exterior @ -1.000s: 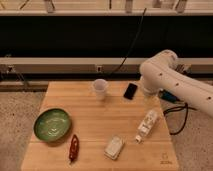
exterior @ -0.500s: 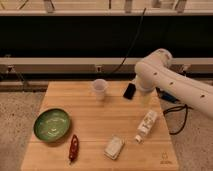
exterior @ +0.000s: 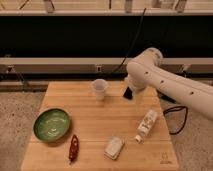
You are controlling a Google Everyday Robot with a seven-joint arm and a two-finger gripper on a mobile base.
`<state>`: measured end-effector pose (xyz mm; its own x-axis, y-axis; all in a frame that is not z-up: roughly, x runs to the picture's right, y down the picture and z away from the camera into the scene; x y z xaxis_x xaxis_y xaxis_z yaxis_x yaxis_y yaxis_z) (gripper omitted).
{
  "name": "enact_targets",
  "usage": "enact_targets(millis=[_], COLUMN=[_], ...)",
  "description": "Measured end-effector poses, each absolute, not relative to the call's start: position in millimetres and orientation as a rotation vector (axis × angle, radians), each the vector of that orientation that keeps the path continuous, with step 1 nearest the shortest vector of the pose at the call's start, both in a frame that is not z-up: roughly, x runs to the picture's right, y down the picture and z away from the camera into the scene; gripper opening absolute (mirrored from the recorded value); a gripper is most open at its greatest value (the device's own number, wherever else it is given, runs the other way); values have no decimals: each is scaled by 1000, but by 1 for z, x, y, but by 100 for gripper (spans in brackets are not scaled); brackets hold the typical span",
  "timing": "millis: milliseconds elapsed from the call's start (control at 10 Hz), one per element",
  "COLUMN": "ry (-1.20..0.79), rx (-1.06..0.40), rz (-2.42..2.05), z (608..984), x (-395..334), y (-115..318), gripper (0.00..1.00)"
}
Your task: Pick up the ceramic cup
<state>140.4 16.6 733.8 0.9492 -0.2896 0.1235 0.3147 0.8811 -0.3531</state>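
Note:
The ceramic cup [exterior: 99, 89] is small, plain white and tapered, and stands upright at the back middle of the wooden table [exterior: 100, 112]. The white arm [exterior: 165, 82] reaches in from the right. Its gripper [exterior: 129, 93] is the pale part at the arm's end, well above the table's back edge. It is to the right of the cup and apart from it. Nothing shows in the gripper.
A green bowl [exterior: 52, 124] sits at the left front. A red chilli-like object [exterior: 74, 148] lies in front of it. A white packet [exterior: 114, 147] lies at the front middle. A white labelled bottle [exterior: 146, 125] lies on its side at the right. Black cables hang behind.
The arm and gripper have moved left along the table's back edge, closer to the cup. The objects on the table have not moved.

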Motion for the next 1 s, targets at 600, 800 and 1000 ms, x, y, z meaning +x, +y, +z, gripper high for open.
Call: enact_targets(millis=[600, 800, 1000], ry=[-109, -131, -148], rx=[-355, -349, -340], rz=[-417, -452, -488], z=[747, 753, 757], x=[106, 92, 83], y=[12, 13, 12], gripper=[80, 80, 80])
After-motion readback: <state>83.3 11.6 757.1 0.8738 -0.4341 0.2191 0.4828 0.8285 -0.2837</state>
